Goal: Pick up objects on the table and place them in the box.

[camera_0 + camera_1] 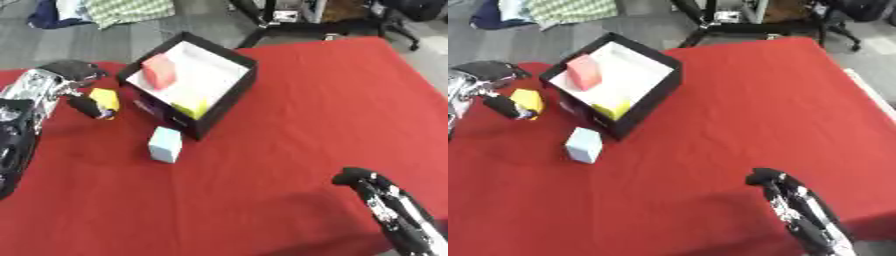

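Meanwhile the left robot hand is open at a yellow block beside the black box; the right robot hand rests released.

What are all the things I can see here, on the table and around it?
Box: one, black outside, white inside, open top, far left part of the table.
Pink block: one, inside the box, far corner.
Yellow-green block: one, inside the box, near wall.
Yellow block: one, left of the box, at the left hand.
Pale blue block: one, on the cloth just in front of the box.
Tablecloth: one, red, covers the table.
Clothes: heap on the floor, far left.
Left hand: black and silver, open at the yellow block.
Right hand: black, lower right, holding nothing.
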Tool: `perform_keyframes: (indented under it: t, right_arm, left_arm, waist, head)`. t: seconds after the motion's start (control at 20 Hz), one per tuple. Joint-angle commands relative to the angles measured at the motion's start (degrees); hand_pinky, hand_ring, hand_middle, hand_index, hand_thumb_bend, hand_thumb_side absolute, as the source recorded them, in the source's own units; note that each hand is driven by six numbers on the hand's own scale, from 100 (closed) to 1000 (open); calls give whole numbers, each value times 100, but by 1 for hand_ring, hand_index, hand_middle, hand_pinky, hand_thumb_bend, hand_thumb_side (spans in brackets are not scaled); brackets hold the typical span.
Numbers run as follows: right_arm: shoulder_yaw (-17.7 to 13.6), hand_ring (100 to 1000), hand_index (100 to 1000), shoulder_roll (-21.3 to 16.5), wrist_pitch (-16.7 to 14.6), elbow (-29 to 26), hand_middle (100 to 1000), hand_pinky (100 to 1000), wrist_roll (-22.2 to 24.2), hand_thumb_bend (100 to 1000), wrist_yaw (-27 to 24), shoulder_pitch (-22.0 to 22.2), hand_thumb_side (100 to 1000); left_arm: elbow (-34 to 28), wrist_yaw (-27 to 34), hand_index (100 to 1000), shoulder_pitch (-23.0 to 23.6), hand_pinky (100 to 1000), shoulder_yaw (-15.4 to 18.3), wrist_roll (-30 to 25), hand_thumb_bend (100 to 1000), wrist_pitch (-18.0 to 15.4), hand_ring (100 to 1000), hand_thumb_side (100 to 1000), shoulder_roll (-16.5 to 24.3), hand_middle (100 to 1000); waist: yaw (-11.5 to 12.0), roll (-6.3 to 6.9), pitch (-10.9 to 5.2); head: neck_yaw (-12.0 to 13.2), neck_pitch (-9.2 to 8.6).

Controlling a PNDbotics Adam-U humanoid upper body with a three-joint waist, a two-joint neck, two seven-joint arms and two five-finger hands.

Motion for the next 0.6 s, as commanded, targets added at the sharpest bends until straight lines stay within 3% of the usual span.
perform_keyframes:
  t: [0.05,0.4,0.6]
  right_arm:
    - [-19,802,815,-43,-10,-62,713,1000,-5,100,7,-44,589]
    - [-20,802,815,-39,-11,-64,713,1000,-6,100,6,-55,588]
    - [-24,802,815,-35,-10,-62,713,1000,-10,100,8,-58,590]
  left_arm:
    - [5,-49,976,-78,811,61,-192,438,-17,806,581,125,834]
    - [27,-68,959,8,805,65,-419,400,-71,785,519,99,807]
    - [0,-67,858,34,750,62,-261,275,-62,671,212,85,687]
  waist:
    - [-6,-78,-80]
    - [-7,-82,-65]
    - [-5,-85,-58]
  head:
    - [-30,-10]
    - [-57,-10]
    - [-67,-10]
